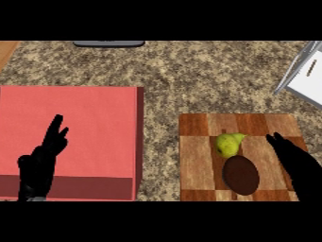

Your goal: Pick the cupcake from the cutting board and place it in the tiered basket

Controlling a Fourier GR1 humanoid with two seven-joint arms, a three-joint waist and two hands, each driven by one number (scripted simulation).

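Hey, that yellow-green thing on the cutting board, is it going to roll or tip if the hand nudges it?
The yellow-green item looks rounded and lumpy, so a nudge would probably rock or roll it. It is small on the cutting board, so likely light. The right hand is open beside it, not touching.

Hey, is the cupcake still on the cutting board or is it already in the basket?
On the board. The cupcake lies on the cutting board beside a yellow-green fruit; the right hand hovers open next to it.
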